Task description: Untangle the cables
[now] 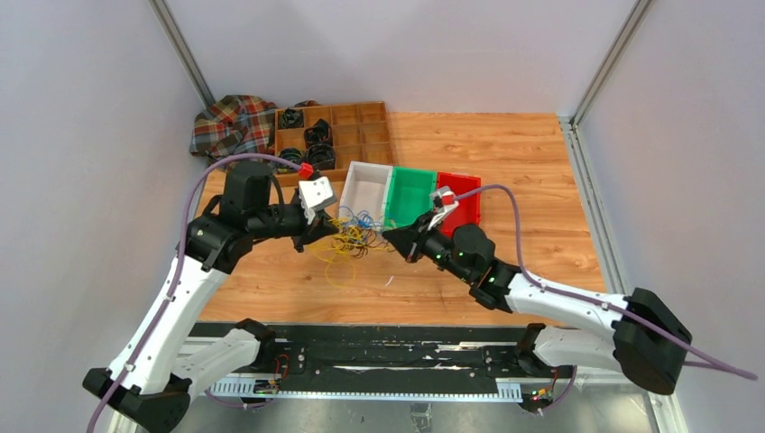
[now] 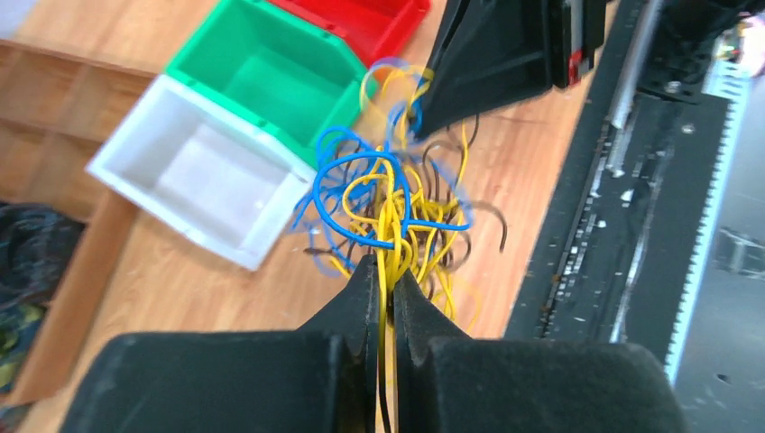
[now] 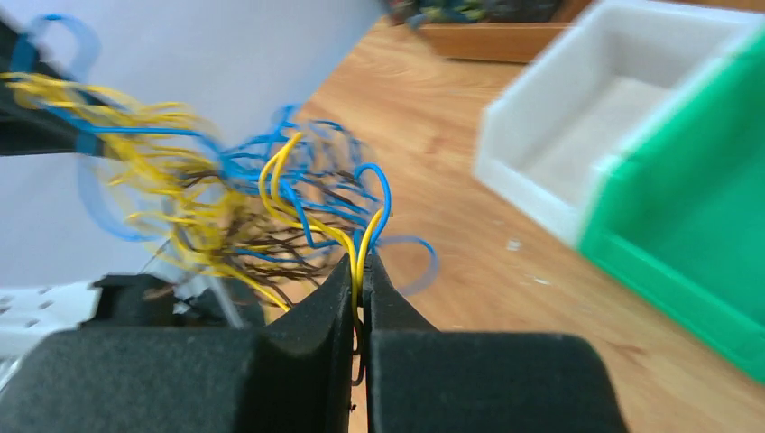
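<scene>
Held from both sides, likely to draw the knot apart: pinched tight on yellow strands by the left gripper (image 2: 386,272), nipped shut on a yellow loop by the right gripper (image 3: 361,268). Reaching inward, elbows bent outward, wrists facing each other. Strung between both, the cables (image 1: 347,239), just nearer than the white bin (image 1: 365,189).

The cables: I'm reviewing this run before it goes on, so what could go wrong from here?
The left tool and right tool are both shut on yellow strands of one clump of cables; pulling apart may tighten the knot. The left tool pinches several strands, so the whole clump might drag along. Blue loops hang near the white bin and could snag its rim.
</scene>
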`<state>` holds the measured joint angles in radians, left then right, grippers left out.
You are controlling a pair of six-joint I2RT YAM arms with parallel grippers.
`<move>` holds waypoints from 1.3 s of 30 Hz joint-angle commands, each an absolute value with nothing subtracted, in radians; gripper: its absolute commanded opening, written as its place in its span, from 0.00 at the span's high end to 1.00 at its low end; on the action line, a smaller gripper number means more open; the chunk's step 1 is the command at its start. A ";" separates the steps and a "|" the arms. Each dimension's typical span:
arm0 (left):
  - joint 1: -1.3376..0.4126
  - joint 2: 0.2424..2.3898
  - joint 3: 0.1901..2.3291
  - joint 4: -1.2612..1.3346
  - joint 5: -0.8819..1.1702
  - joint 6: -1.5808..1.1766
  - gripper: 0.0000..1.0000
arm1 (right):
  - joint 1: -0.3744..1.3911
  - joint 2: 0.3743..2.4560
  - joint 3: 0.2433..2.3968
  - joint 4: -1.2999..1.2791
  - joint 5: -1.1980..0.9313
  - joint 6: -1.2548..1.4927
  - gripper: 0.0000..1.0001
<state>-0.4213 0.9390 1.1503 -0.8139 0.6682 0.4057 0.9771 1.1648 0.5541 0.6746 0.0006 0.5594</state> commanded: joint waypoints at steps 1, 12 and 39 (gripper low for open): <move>-0.420 0.888 1.200 -0.825 0.523 0.475 0.99 | 0.856 1.060 0.500 0.504 0.040 0.508 0.99; -0.420 0.804 1.024 -0.930 0.217 0.813 0.99 | 0.669 0.794 0.481 0.294 0.084 0.452 0.99; -0.420 0.996 1.197 -1.013 0.654 0.706 0.00 | 0.683 0.940 0.675 0.413 -0.376 0.561 0.99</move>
